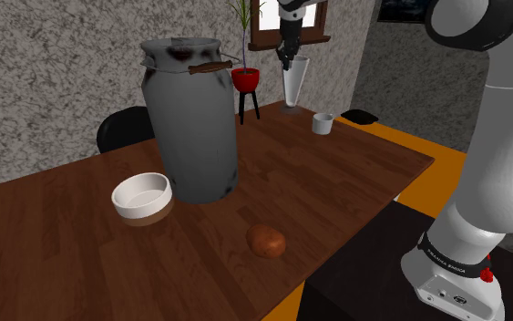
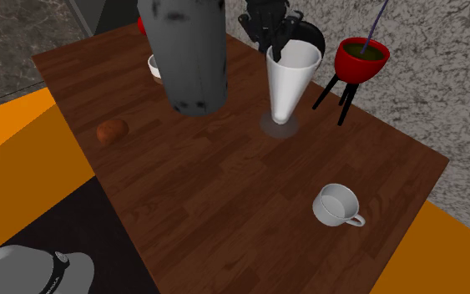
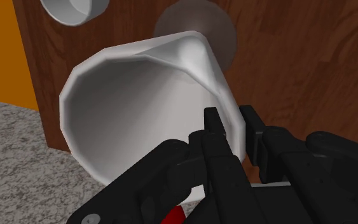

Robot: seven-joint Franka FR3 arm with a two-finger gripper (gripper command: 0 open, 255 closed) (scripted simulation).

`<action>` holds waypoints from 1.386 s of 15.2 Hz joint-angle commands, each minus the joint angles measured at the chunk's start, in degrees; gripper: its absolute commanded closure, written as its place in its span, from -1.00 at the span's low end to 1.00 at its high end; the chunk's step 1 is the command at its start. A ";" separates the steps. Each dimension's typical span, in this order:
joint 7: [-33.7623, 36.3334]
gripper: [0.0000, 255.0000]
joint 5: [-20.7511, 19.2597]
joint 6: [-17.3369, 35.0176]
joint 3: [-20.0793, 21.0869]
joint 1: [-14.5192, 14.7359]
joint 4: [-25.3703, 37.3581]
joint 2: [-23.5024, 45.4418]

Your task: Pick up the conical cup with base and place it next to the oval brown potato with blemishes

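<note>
Gripper is pinching the rim of the cup, one finger sitting inside and one outside. Cup is standing upright on its base on the table, near a mug and well apart from the potato.

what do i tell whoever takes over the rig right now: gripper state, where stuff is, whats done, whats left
Black two-finger gripper: straddles the rim of the white conical cup with round base, one finger inside and one outside, apparently clamped on the wall.
Cup: upright, base on the dark wooden table, beside the red plant pot.
Oval brown potato: near the table edge by the stand, past the big grey milk can.
Done: reach and grasp.
Left: lift, carry past the can, set down beside the potato.
</note>
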 commanded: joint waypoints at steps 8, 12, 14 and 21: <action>-1.25 1.00 0.49 -7.98 -0.04 -0.17 10.72 2.63; -1.88 1.00 0.74 -12.10 -0.08 -0.31 16.86 4.60; -2.23 1.00 0.89 -14.38 -0.10 -0.41 20.44 5.88; -2.06 1.00 0.83 -20.09 0.02 0.28 28.15 7.98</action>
